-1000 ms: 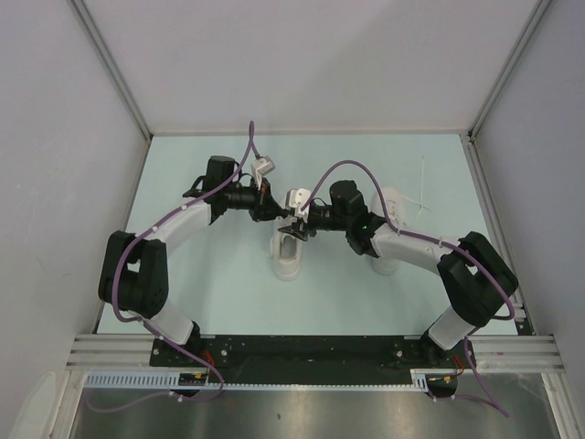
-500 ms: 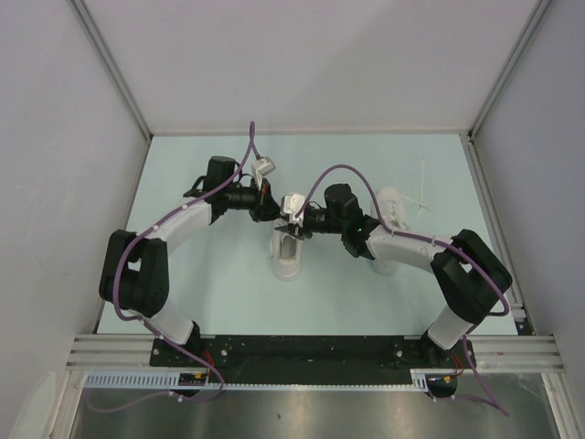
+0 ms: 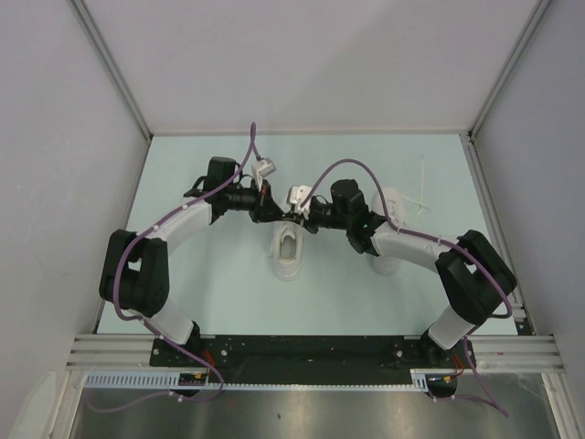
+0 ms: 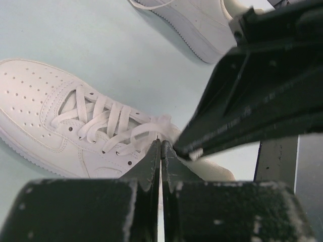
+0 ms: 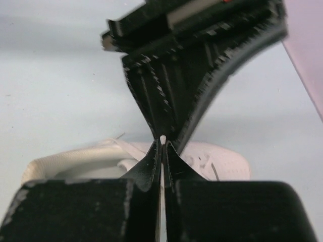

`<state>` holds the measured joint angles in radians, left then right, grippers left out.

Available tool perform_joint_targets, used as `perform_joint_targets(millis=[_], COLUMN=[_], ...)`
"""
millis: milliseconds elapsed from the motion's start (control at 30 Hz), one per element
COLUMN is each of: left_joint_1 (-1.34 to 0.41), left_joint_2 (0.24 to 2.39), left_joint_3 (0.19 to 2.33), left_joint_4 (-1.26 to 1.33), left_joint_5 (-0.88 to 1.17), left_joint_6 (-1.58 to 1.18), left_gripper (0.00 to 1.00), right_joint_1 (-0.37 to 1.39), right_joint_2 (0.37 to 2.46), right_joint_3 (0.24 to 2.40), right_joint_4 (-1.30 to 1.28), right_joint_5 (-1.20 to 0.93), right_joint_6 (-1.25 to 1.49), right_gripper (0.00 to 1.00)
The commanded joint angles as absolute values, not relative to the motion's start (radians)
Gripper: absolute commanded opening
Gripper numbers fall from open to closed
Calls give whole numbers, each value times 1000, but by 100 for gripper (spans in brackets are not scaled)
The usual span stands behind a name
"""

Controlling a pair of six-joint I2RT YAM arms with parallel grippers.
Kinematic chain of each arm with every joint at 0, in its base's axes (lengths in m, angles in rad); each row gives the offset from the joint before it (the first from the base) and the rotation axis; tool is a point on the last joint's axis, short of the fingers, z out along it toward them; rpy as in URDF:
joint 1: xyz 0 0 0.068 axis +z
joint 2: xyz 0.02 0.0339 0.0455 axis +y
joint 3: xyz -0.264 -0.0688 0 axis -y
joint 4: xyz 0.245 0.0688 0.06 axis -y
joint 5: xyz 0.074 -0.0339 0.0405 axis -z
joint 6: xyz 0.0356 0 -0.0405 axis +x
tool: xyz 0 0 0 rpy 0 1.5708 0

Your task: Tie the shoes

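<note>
Above shoe [image 3: 288, 258] tongue: left gripper [image 3: 271, 212] and right gripper [image 3: 303, 219] stood tip to tip, both pinched tight on lace [image 5: 162, 137]. Best to draw apart evenly, low, without lifting shoe.

The right claw [image 5: 162, 150] has its two black fingers pressed together, with a small white bit of lace [image 5: 162, 137] pinched at the tips. The left claw [image 5: 162, 131] reaches in from the left, its tips meeting that same spot. Beyond them a white sneaker [image 5: 222, 161] lies on the pale blue table [image 5: 60, 91], partly hidden by the fingers.
</note>
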<state>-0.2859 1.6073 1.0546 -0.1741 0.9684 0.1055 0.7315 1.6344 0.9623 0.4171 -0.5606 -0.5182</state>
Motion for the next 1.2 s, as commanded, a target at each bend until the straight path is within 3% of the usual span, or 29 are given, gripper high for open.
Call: perform_joint_targets(millis=[0, 433, 1167], left_joint_1=[-281, -256, -173], left_joint_2=[1575, 1552, 1516], left_joint_3=[1072, 1080, 1083], left_joint_4=[-196, -308, -364], left_joint_5=[985, 970, 836], left_joint_6=[153, 276, 362], left_gripper=[0, 0, 0], right_joint_1=[687, 606, 545], right_joint_2=[1565, 1483, 1444], right_joint_3=[960, 919, 887], right_joint_4=[359, 226, 123], right_joint_5=[-560, -597, -621], right_joint_6=[-427, -292, -325], right_gripper=[0, 0, 0])
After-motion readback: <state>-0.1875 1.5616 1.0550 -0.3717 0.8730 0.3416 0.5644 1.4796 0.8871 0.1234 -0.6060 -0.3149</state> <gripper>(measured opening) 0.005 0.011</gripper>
